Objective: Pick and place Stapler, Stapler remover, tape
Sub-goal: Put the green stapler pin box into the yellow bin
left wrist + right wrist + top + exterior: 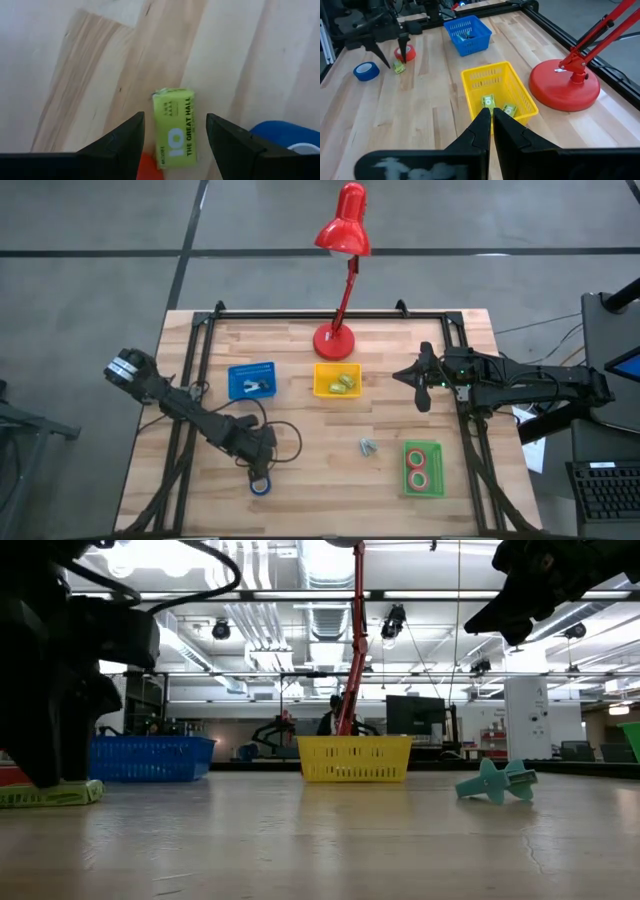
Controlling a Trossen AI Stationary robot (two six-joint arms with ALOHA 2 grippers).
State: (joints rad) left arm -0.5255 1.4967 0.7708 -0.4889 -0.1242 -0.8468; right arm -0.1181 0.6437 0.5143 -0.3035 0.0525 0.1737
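A small green stapler point(174, 131) with dark print lies flat on the wooden table at the near left. My left gripper point(175, 119) hangs open just above it, pointing steeply down, with one finger on either side and neither touching it. A red tape roll point(405, 52) and a blue tape roll point(261, 485) lie close beside the stapler. The teal stapler remover point(369, 447) rests on the table right of centre. My right gripper point(487, 114) is shut on nothing, raised right of the yellow bin point(337, 380).
The yellow bin holds two green staplers point(490, 103). A blue bin point(251, 380) with small items stands to its left. A green bin point(437, 468) with two red tape rolls sits near right. A red desk lamp point(334, 338) stands at the far middle. A black frame rims the table.
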